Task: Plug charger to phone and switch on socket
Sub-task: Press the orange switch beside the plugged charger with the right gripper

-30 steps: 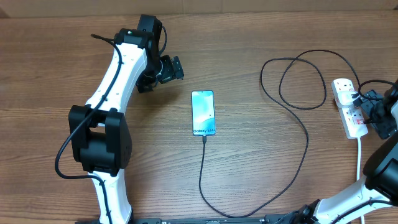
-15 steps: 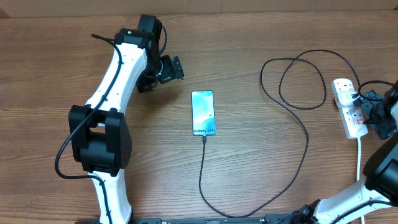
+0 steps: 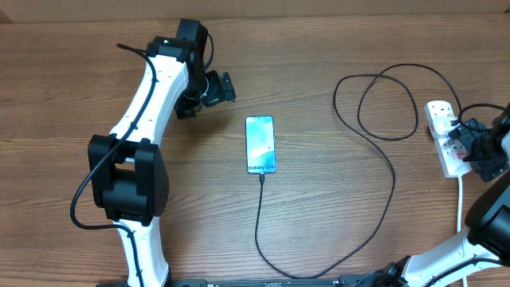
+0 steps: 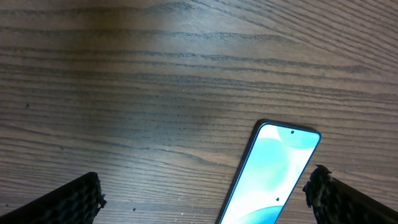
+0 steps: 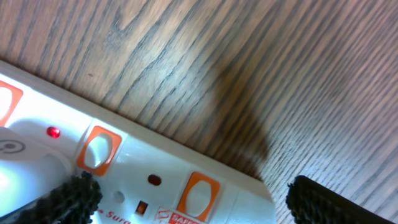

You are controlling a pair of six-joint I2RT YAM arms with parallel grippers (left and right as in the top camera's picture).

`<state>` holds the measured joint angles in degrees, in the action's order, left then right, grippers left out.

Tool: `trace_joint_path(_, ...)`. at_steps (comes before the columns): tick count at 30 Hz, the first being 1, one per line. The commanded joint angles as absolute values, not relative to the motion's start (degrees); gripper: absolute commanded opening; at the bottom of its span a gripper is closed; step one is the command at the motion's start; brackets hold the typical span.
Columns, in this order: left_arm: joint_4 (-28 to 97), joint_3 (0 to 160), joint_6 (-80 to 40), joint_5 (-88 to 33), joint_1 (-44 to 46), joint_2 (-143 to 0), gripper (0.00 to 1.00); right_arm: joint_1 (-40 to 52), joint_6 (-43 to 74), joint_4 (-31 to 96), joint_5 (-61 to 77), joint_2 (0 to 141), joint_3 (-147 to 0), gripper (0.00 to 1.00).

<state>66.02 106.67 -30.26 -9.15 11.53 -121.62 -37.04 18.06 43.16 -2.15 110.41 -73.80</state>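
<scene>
Light, rigid white plastic power strip (image 3: 444,135) at right edge may slide; press an orange rocker switch (image 5: 97,151) squarely, left gripper (image 3: 229,87) and right gripper (image 3: 464,143) spread wide, empty.

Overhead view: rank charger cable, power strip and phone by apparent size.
1. Thin black charger cable, by spread.
2-3. White power strip with orange switches and slim cyan-screened phone look similar; the right gripper covers part of the strip.

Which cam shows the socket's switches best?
Right wrist: the socket fills the lower frame close up, with its orange switches and a red lamp distinct. Overhead shows it whole but small, partly under the right gripper. Left wrist shows only the phone and table.
</scene>
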Motion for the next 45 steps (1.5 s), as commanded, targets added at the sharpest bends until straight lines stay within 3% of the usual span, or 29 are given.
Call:
trace_joint_path(1, 65.93, 107.57, -29.78, -8.78, 11.64, -120.73, 1.00, -36.51, 17.54, 43.86, -2.04, 110.37, -72.34, 0.87)
trace_joint_path(3, 65.91, 107.57, -29.78, -8.78, 11.64, -120.73, 1.00, -36.53, 17.74, 44.27, -3.25, 110.17, -72.73, 0.81)
trace_joint_path(8, 65.93, 107.57, -29.80, -8.78, 11.64, -120.73, 1.00, -37.82, 19.31, 45.82, -4.40, 107.70, -75.57, 0.80)
trace_joint_path(19, 65.93, 107.57, -29.78, -8.78, 11.64, -120.73, 1.00, -40.25, 19.27, 42.06, -1.10, 105.58, -76.14, 0.98)
trace_joint_path(45, 65.93, 107.57, -29.78, -8.78, 11.64, -120.73, 1.00, -40.14, 17.65, 41.19, 1.67, 111.15, -75.61, 0.99)
